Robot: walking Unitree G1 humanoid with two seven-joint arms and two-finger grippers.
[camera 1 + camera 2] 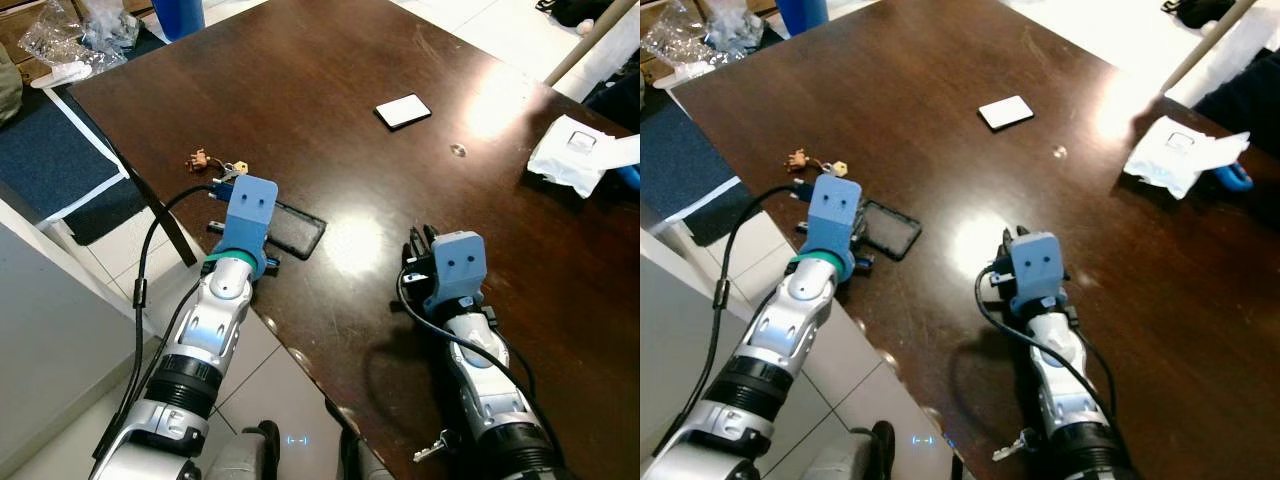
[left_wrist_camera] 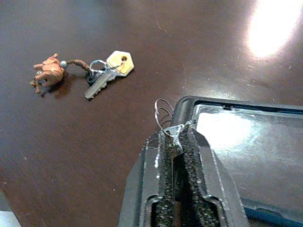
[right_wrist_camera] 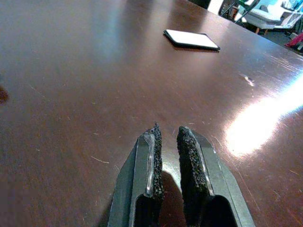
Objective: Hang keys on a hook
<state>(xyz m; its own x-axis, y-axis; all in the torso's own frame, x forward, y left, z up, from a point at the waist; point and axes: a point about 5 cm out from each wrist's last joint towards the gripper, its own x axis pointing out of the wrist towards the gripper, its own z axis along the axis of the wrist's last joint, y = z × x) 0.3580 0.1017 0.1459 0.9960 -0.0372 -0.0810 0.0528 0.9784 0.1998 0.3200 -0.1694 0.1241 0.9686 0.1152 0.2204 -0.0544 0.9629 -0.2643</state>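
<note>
- The left gripper has its two black foam-lined fingers pressed together, with a thin loop of silver wire pinched at the tips.
- This gripper hovers low over the near-left corner of the dark brown polished wooden table, its tips at the edge of a flat black rectangular case with a glossy face.
- Just beyond the fingertips, apart from them, the keys lie flat on the wood: a silver-bladed, gold-headed key on a ring, tied by a short cord to a small brown animal-shaped charm.
- The right gripper holds nothing; its fingers stand a narrow slit apart, close above the tabletop near the front edge.
- Farther across the table from the right gripper lies a small white card with a dark border.
- At the far right of the table sits a crumpled white paper packet.
- Off the far left corner lie clear crinkled plastic bags beside a blue mat on the tiled floor.
</note>
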